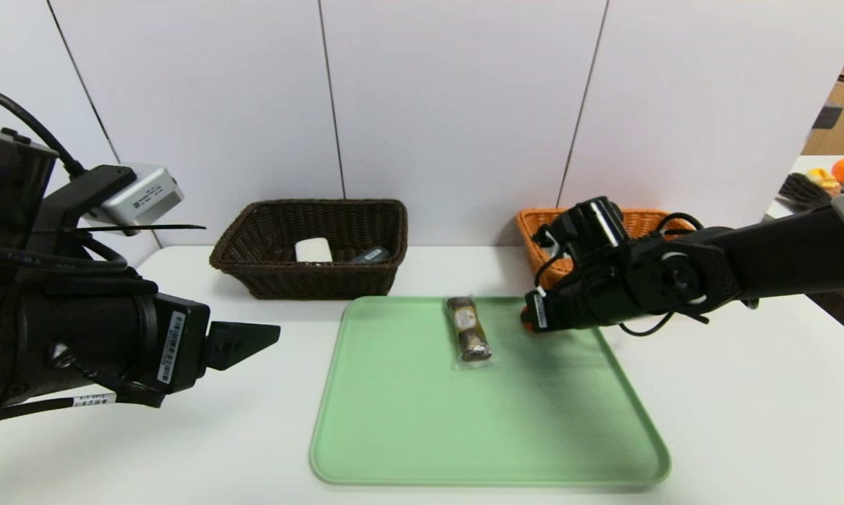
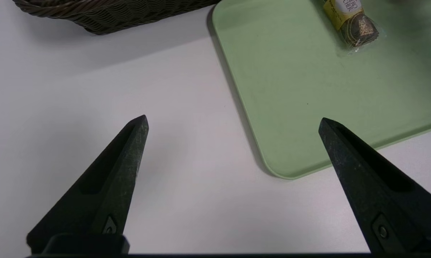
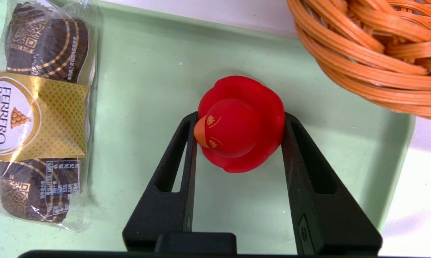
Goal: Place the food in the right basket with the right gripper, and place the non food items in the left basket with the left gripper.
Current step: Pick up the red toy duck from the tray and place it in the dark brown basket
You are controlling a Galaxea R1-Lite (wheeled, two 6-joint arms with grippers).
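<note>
- Head view: the snack roll (image 1: 468,338) lies on the green tray (image 1: 407,421) toward its far edge. The right gripper (image 1: 530,317) is low at the tray's far right corner, beside the orange basket (image 1: 534,228). The soap block (image 1: 313,250) and grey case (image 1: 370,255) lie in the dark basket (image 1: 253,273) at the bench's far edge.
- Left wrist view: the left gripper (image 2: 233,120) hangs over the bench by the tray's corner, fingers wide apart.
- Right wrist view: the right gripper's fingers touch both sides of the red duck (image 3: 241,123), clamped on it.
</note>
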